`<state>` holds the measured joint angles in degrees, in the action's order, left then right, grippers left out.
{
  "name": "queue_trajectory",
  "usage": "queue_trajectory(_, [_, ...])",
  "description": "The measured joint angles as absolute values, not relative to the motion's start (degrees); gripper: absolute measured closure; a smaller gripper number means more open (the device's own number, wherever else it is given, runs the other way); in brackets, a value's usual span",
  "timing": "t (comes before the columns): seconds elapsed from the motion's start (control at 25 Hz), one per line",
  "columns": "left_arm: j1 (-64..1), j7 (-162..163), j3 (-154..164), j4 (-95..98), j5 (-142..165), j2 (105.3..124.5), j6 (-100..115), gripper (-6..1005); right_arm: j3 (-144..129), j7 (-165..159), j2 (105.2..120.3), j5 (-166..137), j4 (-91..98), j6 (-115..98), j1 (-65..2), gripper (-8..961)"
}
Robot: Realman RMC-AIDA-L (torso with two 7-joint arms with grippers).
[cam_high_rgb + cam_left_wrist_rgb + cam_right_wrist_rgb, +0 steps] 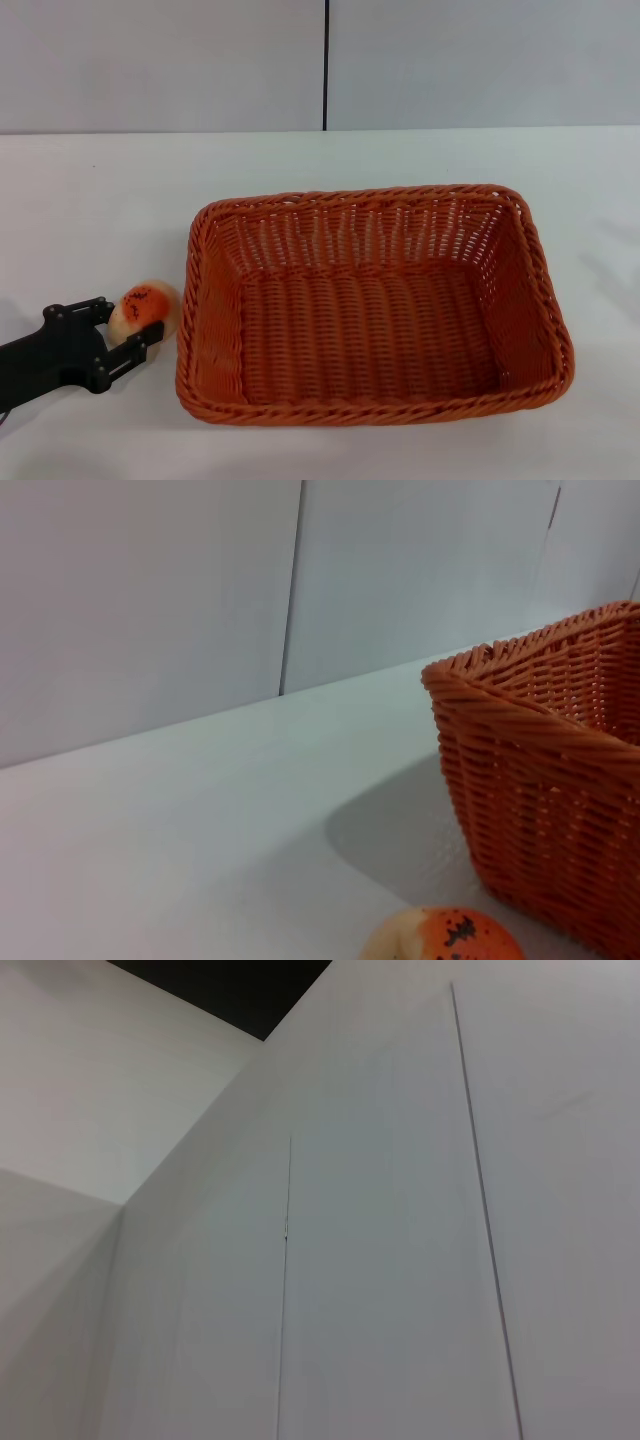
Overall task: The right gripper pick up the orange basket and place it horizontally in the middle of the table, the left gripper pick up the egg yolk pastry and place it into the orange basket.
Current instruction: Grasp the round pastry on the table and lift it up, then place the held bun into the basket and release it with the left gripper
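The orange basket (372, 305) lies lengthwise in the middle of the white table (100, 200), open side up, with nothing in it. Its corner (545, 780) also fills one side of the left wrist view. Just off the basket's left end, my left gripper (130, 320) is closing around the egg yolk pastry (146, 305), a black finger on each side. The pastry's orange speckled top (455, 938) shows at the edge of the left wrist view. My right gripper is out of view; its wrist camera shows only wall.
A grey panelled wall (320, 60) runs along the table's far edge. Bare white tabletop (200, 820) lies behind and to the left of the basket.
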<state>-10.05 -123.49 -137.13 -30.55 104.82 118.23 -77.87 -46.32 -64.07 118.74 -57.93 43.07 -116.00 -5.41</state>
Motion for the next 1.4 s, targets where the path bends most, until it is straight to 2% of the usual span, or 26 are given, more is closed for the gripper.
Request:
queue_trajectory(0.2, [-9.9,-123.5,-137.9,-30.2,104.6,118.21,-78.4,574,-46.3,-63.9,118.73,-57.9,42.0,-116.0,-5.5,427])
queue_trajectory(0.6, [-9.3,-123.6,-148.9,-30.1,100.6,118.04,-85.3,653,-46.3,-63.8,118.74,-58.0,41.7,-116.4,-5.5,427])
queue_trajectory(0.88, [-9.4,-124.0,-155.5,-30.5,98.7,117.93,-97.5,716,-46.4,-63.8,118.74,-58.0,41.9,-116.7,-5.7,427])
queue_trajectory(1.12, [-12.1,-124.7,-152.9,-29.3,98.5,118.41,-106.4,739,-46.8,-63.8,118.75,-58.0,41.7,-116.7,-6.2,427])
queue_trajectory(1.4, [-15.7,-129.3,-145.2,-21.8,98.4,118.60,-106.4,776,-46.9,-63.8,118.74,-58.0,41.6,-117.2,-6.4,427])
